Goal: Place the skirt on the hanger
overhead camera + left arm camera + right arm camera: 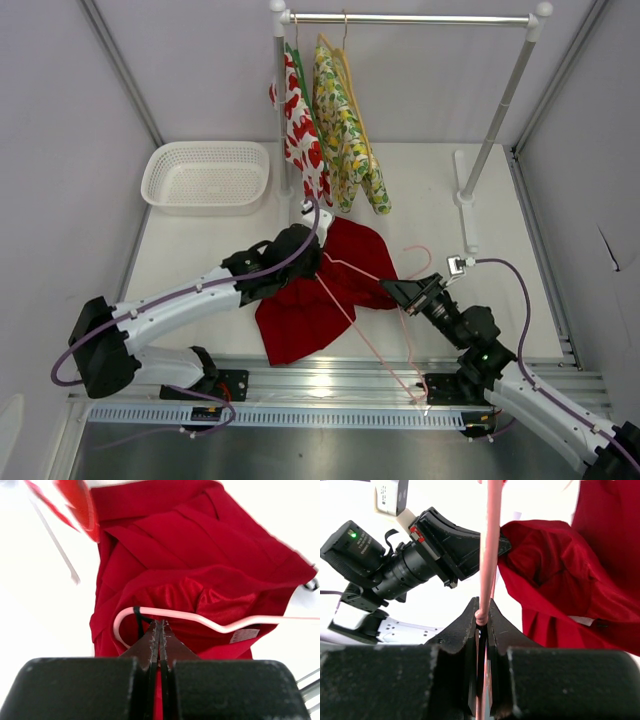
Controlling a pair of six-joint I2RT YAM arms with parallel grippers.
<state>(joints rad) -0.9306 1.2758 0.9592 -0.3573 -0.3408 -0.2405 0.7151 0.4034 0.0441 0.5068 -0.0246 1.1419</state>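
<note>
The red skirt (305, 310) lies crumpled on the table between the arms. The pink wire hanger (360, 270) lies slanted across it, with its far end inside the cloth. My left gripper (312, 255) is shut on the skirt's thin black loop; its tips (160, 626) touch the hanger's curved end (210, 622), where the black loop hangs. My right gripper (397, 290) is shut on the hanger's wire (490, 540), pinched between the fingertips (483, 609). The skirt (560, 575) lies just to its left.
A white basket (205, 178) stands at the back left. A clothes rack (410, 18) at the back holds a fruit-print garment (303, 130) and a yellow-green garment (345, 130). Its foot (465, 190) stands at the back right.
</note>
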